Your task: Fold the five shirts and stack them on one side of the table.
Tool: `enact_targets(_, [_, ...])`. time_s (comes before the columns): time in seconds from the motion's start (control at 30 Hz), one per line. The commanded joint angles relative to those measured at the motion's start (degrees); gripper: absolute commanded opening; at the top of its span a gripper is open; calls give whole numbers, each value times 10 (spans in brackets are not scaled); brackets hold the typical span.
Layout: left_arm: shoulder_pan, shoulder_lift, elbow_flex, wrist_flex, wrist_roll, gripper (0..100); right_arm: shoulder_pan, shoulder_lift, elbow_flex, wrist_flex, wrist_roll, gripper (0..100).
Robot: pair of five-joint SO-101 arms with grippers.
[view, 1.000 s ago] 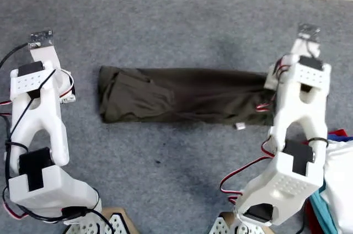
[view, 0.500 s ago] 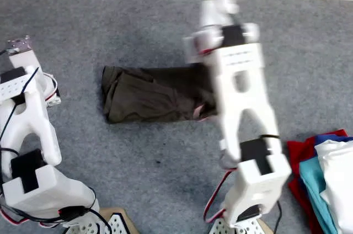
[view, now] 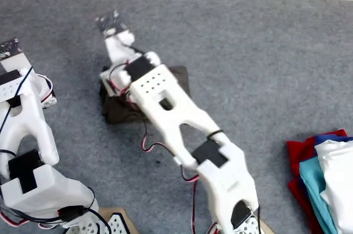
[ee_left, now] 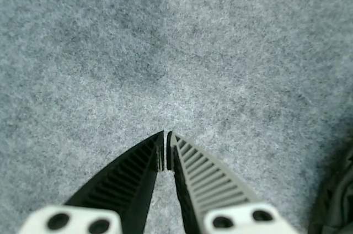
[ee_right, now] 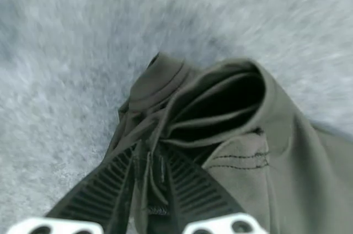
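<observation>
A dark olive shirt [view: 117,113] lies bunched left of the table's middle, mostly under my right arm [view: 160,93], which stretches diagonally across it. In the right wrist view my right gripper [ee_right: 149,157] is shut on a fold of the olive shirt [ee_right: 248,134], whose collar and layered hem open just beyond the fingers. My left arm [view: 22,107] stands at the left edge, apart from the shirt. Its gripper [ee_left: 165,136] is shut with nothing in it, low over bare carpet, and a dark edge of the shirt [ee_left: 336,201] lies off to one side.
A pile of shirts [view: 322,181] in red, teal, blue and white sits at the table's right front edge. Grey carpet [view: 265,52] covers the table. The arms' bases stand along the front edge.
My right arm swung from the shirt's right end across to the left, carrying that end over, so the long shirt is now a short bundle. The left arm drew slightly left.
</observation>
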Motion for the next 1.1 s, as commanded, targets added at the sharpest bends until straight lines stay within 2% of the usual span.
enact_targets(0.0, [-3, -2, 0, -11, 4, 45, -21, 12, -13, -24, -7, 7])
enact_targets(0.37, [-2, -2, 2, -16, 4, 45, -56, 32, -14, -89, -1, 15])
enact_targets(0.43, [-2, -2, 2, -16, 4, 45, -65, 32, -14, -88, 25, 67])
enact_targets(0.57, [-2, -2, 2, -16, 4, 45, -72, 29, -22, -67, 67, 238])
enact_targets(0.67, [-2, -2, 2, -16, 4, 45, -67, 29, -75, -10, 86, 269])
enact_targets(0.8, [2, -2, 2, -16, 4, 45, -41, 29, -173, 83, 85, 223])
enact_targets(0.87, [4, -2, 2, -16, 4, 45, -28, 29, -218, 133, 83, 146])
enact_targets(0.97, [6, -2, 2, -16, 4, 45, -12, 32, -259, 188, 31, 0])
enact_targets(1.07, [16, -2, 2, -16, 4, 45, 5, 35, -253, 212, -1, 3])
